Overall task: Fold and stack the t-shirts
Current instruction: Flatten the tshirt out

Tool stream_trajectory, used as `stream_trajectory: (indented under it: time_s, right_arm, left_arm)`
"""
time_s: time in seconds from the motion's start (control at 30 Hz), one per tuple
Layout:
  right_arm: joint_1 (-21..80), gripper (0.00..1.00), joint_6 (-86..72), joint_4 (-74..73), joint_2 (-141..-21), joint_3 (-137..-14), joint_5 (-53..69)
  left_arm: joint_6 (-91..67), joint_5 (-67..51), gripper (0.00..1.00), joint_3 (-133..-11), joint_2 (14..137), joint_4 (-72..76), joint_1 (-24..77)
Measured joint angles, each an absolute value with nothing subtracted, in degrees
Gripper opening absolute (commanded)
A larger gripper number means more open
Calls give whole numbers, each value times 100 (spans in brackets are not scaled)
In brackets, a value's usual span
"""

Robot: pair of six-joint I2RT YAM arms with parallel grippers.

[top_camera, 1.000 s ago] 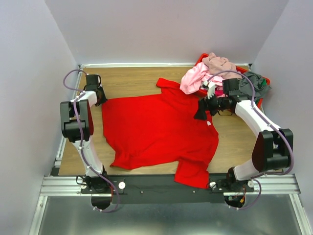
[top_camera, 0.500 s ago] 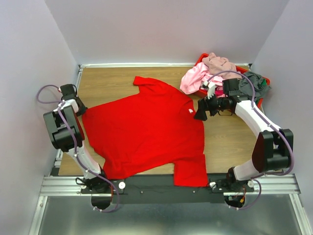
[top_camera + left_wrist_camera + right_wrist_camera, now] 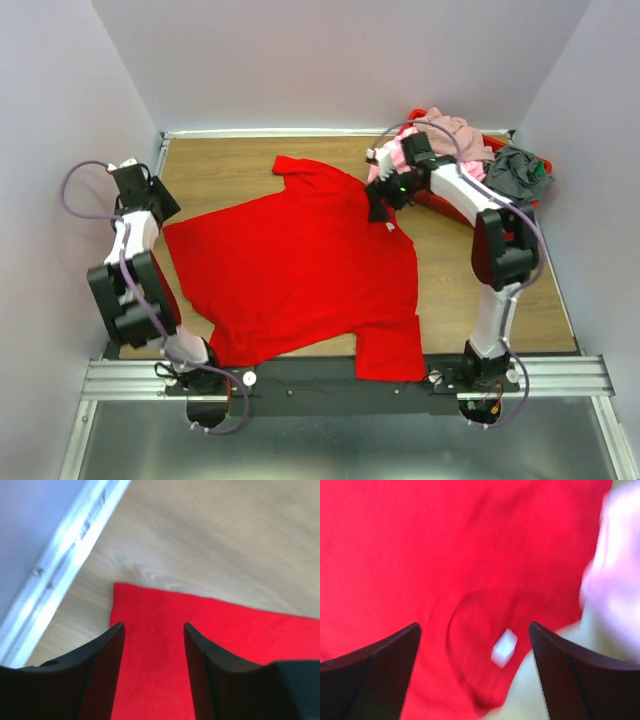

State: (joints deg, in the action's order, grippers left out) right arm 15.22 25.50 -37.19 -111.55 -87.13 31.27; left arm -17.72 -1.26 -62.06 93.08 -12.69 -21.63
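Observation:
A bright red t-shirt (image 3: 300,270) lies spread flat on the wooden table. My left gripper (image 3: 163,206) hovers open just over the shirt's far left corner (image 3: 130,600), red fabric (image 3: 152,670) showing between its fingers and nothing gripped. My right gripper (image 3: 380,205) stands open and wide over the shirt's neck, the collar and its white label (image 3: 504,647) lying between the fingers (image 3: 395,655). Pink (image 3: 392,165), mauve-beige (image 3: 452,128) and grey (image 3: 515,172) t-shirts are heaped at the back right.
The heap sits in a red plastic tray (image 3: 432,200) in the back right corner. A white rail (image 3: 65,565) runs along the table's left edge beside the left gripper. Walls close in on three sides.
The left gripper dragged the red shirt leftward, then opened and let go of its corner. The right arm swung left from beside the tray to above the collar.

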Motion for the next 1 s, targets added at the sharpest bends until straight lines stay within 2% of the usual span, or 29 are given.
stream_trajectory:
  time_s: [0.03, 0.07, 0.1, 0.27, 0.47, 0.6, 0.63, 0.67, 0.73, 0.93, 1.0]
  right_arm:
    - [1682, 85, 2528, -3763, -11496, -9135, 3024]
    - [1767, 80, 2488, -3776, -11701, -9384, 2945]
    - [1863, 79, 2418, -3817, -11961, -9745, 2853]
    - [2182, 77, 1804, -3883, -13421, -11876, 2471]
    - [2178, 76, 1153, -3909, -14567, -13292, 2158]
    - [2252, 74, 1017, -3905, -14888, -13528, 1850]
    - [2252, 68, 982, -3889, -14908, -13563, 1804]
    - [2252, 56, 978, -3889, -14910, -13568, 1767]
    - [2250, 44, 976, -3865, -14923, -13555, 1669]
    - [2213, 29, 1157, -3516, -14630, -12910, 1592]
    - [2248, 27, 1251, -3461, -14368, -12451, 1579]
  left_arm:
    - [-1802, -156, 66, -6143, 9032, -1214, -2163]
    - [-1841, -226, 71, -6077, 8698, -1144, -2163]
    - [-1844, -268, 71, -6020, 8423, -1072, -2163]
    - [-1887, -827, 72, -5546, 7328, -510, -2161]
    - [-1804, -1229, 72, -4792, 7008, -191, -1726]
    - [-1702, -1291, 72, -4486, 7015, -252, -1302]
    - [-1693, -1304, 72, -4486, 7019, -263, -1253]
    - [-1680, -1323, 71, -4488, 7022, -246, -1219]
    - [-1667, -1358, 71, -4512, 7032, -211, -1197]
    - [-1660, -1450, 71, -4532, 7061, -141, -1197]
    - [-1662, -1494, 71, -4532, 7061, -137, -1197]
